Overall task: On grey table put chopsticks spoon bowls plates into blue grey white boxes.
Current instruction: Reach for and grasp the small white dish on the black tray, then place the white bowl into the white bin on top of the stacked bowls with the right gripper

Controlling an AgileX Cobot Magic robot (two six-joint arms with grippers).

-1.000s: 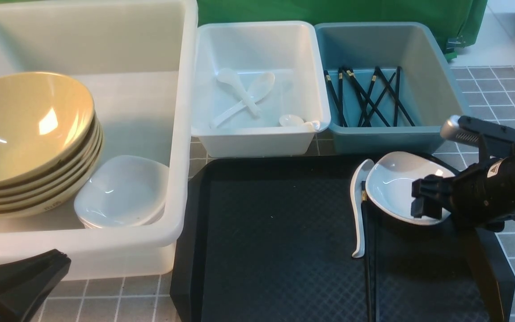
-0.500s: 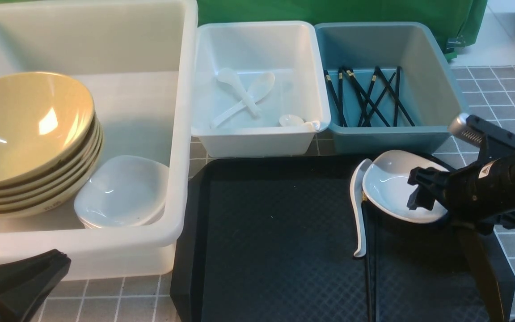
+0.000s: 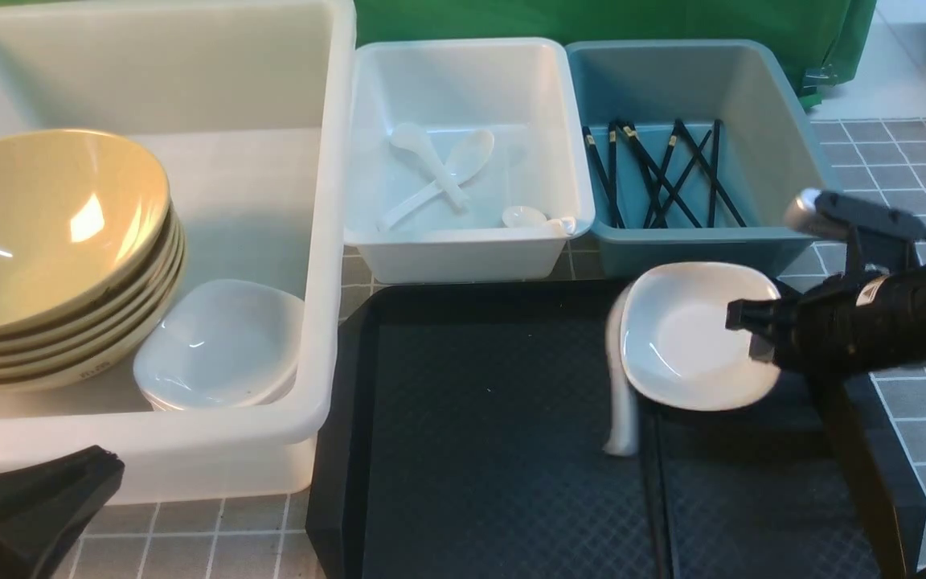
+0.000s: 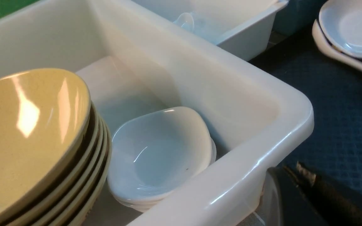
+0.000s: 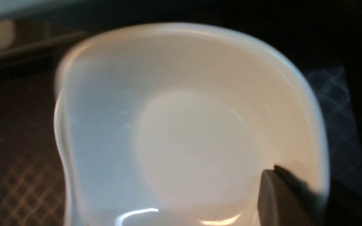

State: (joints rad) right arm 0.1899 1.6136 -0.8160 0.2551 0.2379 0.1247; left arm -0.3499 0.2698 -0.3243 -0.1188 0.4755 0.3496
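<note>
Clamps the right gripper (image 3: pixel 752 338) on the right-hand rim of a small white plate (image 3: pixel 688 338), jaws closed on it, with one finger (image 5: pixel 278 197) lying over the rim inside the dish. Holds that plate above the far right part of the black tray (image 3: pixel 495 418), its face tipped toward the front camera. Cannot tell whether its underside touches the tray.

Shows a white spoon (image 3: pixel 620 386), blurred, just beside the plate's left edge, with its scoop end partly hidden behind the plate and its handle pointing toward the robot on the tray.

Finds the blue-grey bin (image 3: pixel 776 145) just beyond the tray, with a loose heap of black chopsticks (image 3: pixel 664 177) crossed over one another on its floor. Finds the white bin (image 3: pixel 463 257) touching its left side, with three more spoons (image 3: pixel 439 173) inside.

Places the large translucent tub (image 3: pixel 326 241) further left. Inside it, a tilted stack of yellowish bowls (image 3: pixel 45 241) leans at the left, and a short stack of white plates (image 3: pixel 222 346) sits against its right wall near the front corner.

Has the left gripper (image 3: pixel 101 474) low at the near left, just in front of the tub's near wall, jaws closed.

Sets everything on the grey table (image 3: pixel 913 161), with a green cloth (image 3: pixel 592 20) behind the bins.
</note>
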